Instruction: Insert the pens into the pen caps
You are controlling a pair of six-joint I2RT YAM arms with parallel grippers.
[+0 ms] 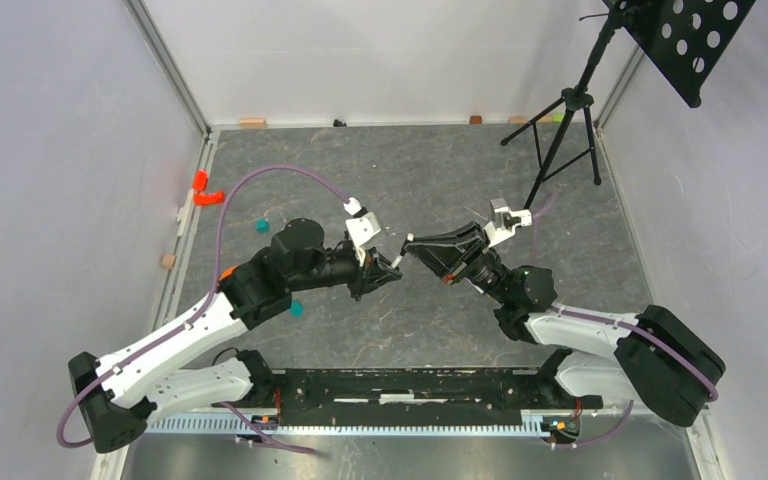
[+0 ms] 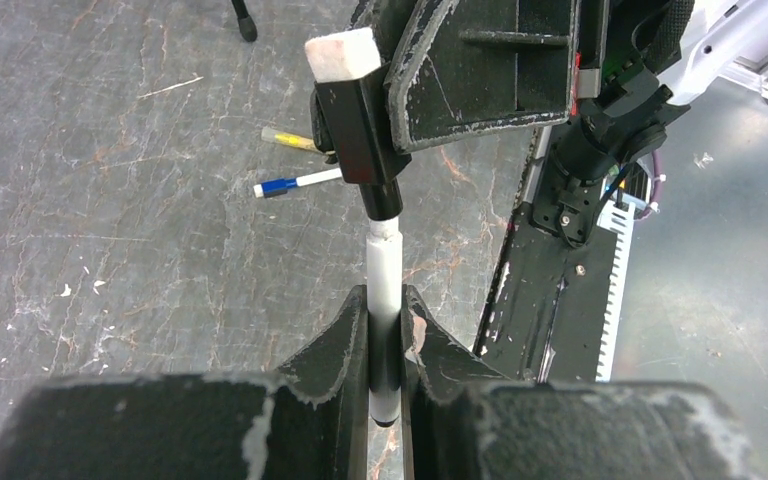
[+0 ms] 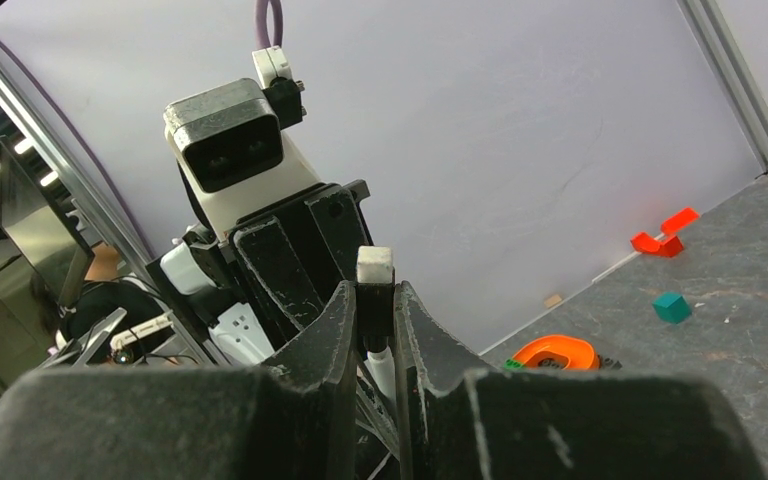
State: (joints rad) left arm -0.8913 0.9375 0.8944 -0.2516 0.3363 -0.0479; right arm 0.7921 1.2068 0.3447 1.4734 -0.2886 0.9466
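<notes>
My left gripper [image 2: 385, 300] is shut on a white pen [image 2: 384, 275] and holds it above the table. My right gripper [image 3: 373, 295] is shut on a black pen cap [image 3: 374, 312] with a white end. The two grippers meet tip to tip over the table's middle, left [image 1: 385, 268] and right [image 1: 415, 245]. In the left wrist view the pen's front end sits in the mouth of the black cap [image 2: 365, 130]. A white pen with a blue end [image 2: 295, 183] and a yellow-olive pen [image 2: 288, 139] lie side by side on the table beyond.
A black tripod stand [image 1: 560, 130] stands at the back right. A red piece [image 1: 205, 190] and a teal cube [image 1: 262, 225] lie at the left, and another teal cube [image 1: 298, 309] is near the left arm. Small blocks line the back wall.
</notes>
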